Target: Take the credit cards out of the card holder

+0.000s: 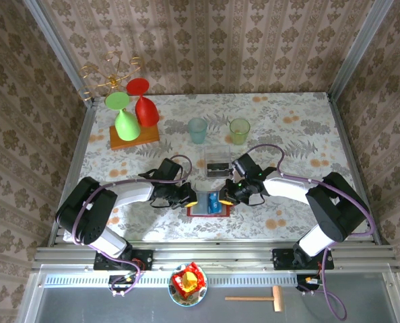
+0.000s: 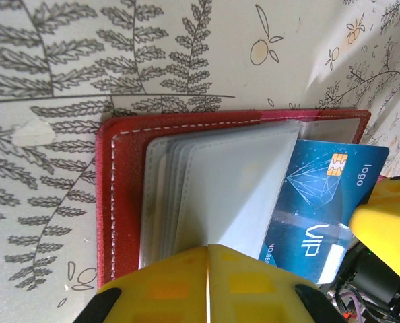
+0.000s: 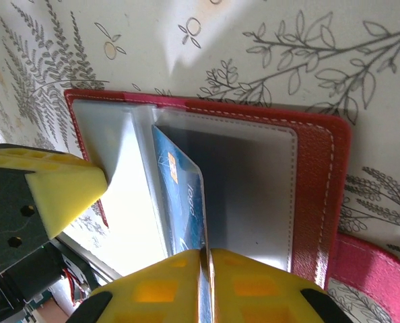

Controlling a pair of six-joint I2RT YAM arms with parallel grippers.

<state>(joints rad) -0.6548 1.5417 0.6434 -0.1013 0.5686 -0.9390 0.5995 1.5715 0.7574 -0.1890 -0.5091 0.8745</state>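
The red card holder [image 1: 192,211] lies open on the flowered table, between my two grippers. My left gripper [image 2: 207,252] is shut on one of its clear pocket leaves [image 2: 234,188] and holds that leaf raised off the red cover [image 2: 122,188]. A blue credit card [image 3: 183,195] with a gold chip sticks partly out of a pocket. My right gripper [image 3: 204,259] is slightly open around that card's near edge. In the top view the left gripper [image 1: 190,197] and right gripper [image 1: 228,195] are on either side of the blue card [image 1: 214,200]. A yellow left finger [image 3: 58,192] presses the leaf beside the red cover [image 3: 318,182].
A clear square box [image 1: 217,160] stands just behind the holder. Further back are a blue cup [image 1: 197,130] and a green cup [image 1: 239,130]. At the back left, a wooden block [image 1: 134,138] bears red and green glasses. A pink strip [image 3: 375,266] lies right of the holder.
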